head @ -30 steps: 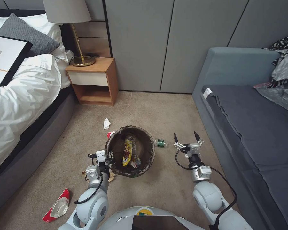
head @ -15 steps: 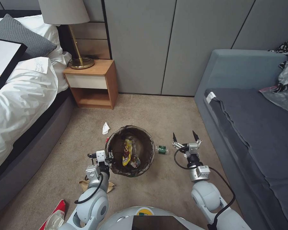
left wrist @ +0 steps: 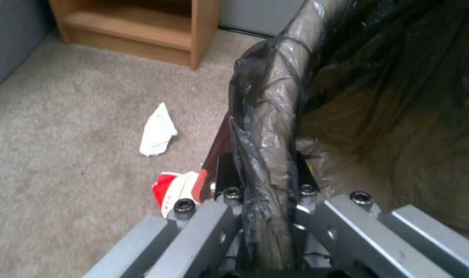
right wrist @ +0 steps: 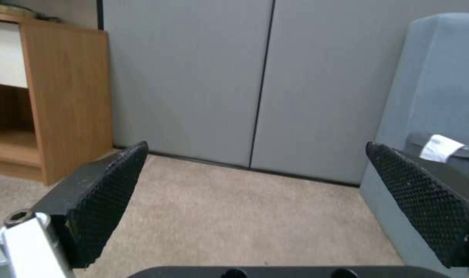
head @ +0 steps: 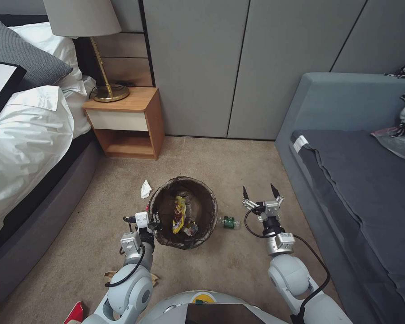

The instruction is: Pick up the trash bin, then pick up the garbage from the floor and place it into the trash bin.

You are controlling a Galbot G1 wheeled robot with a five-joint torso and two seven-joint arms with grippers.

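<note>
A: Robot body, quick. Both arms silver-grey, rounded glossy joint shells, boxy metal wrist blocks.

B: Cables?

A: Black cable looping along each forearm. Right one runs in a wide curve from the wrist down past the elbow.

B: Grippers?

A: Left gripper (head: 153,219) has a white-grey housing; in the left wrist view, grey metal bars with black socket-head screws. Right gripper (head: 258,194) has two black pointed fingers (right wrist: 108,193), cross-hatched rubber pads, silver bracket with one socket screw.

B: Torso?

A: White-grey dome at the bottom of the head view, small round yellow-green marking on top, dark rectangular panel below it.
</note>
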